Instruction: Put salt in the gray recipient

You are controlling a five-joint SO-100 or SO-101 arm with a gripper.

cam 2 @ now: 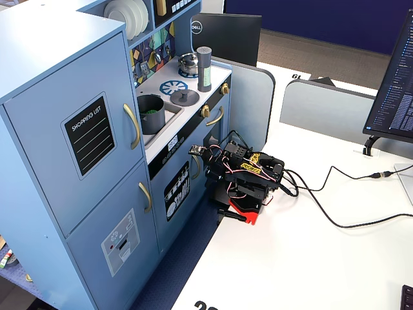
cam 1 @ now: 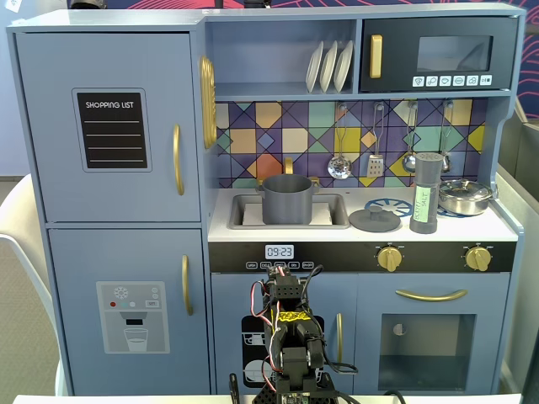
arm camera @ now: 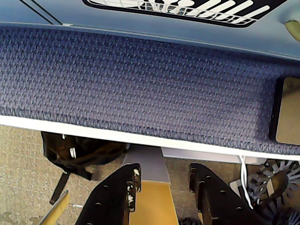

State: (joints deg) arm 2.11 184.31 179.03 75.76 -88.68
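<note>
The salt is a tall gray grinder (cam 1: 427, 194) standing upright on the toy kitchen's counter, right of the sink; it also shows in the other fixed view (cam 2: 204, 69). The gray pot (cam 1: 287, 199) stands in the sink, uncovered, with something green inside in the side fixed view (cam 2: 151, 114). My arm (cam 1: 290, 337) is folded low in front of the kitchen's lower doors, well below the counter (cam 2: 245, 177). In the wrist view my gripper (arm camera: 164, 171) points down past the table edge; its black fingers (arm camera: 117, 197) stand apart with nothing between them.
A gray pot lid (cam 1: 375, 220) lies on the blue burner between pot and grinder. A steel pan (cam 1: 465, 196) sits at the counter's far right. Utensils hang on the tiled back wall. Cables (cam 2: 335, 213) run across the white table. A monitor (cam 2: 397, 84) stands at the right.
</note>
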